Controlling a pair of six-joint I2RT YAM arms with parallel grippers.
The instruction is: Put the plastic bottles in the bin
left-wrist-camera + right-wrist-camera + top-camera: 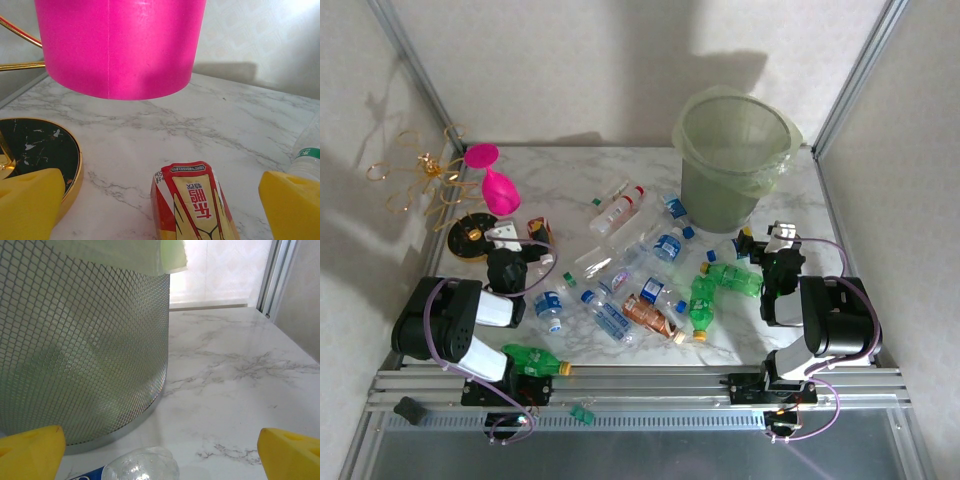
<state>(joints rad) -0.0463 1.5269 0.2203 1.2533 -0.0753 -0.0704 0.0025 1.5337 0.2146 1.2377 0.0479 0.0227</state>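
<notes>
**Left claw** (525, 238): released, jaws spread wide, nothing grasped. It sits at the left of the overhead frame, low over the marble table (800, 200). In its wrist view the yellow fingertips (30, 207) stand at the two lower corners. A red-and-yellow carton (192, 207) lies on the table between them, touching neither. A pink goblet (120, 45) fills the upper left of that view. The black, gold-rimmed foot of a wire stand (35, 150) lies at the lower left.

**Right claw** (762, 240): released, jaws spread wide, nothing grasped. It sits at the right of the overhead frame, just below the bin (720, 195). In its wrist view the bin's wall shows as fine mesh, with a pale-green liner folded over the rim. A clear bottle (142, 465) lies at the bottom edge, between the fingertips and near the bin's foot.

**Task items:** the bin stands upright at the upper right of the table. The plastic bottles (610, 318) lie scattered on their sides across the middle of the table, between the two arms. Among them is a copper-brown bottle (650, 315) at lower centre, and two green bottles (702, 298) lie right of it. Another green bottle (535, 362) lies apart at the bottom left, against the left arm's base.
</notes>
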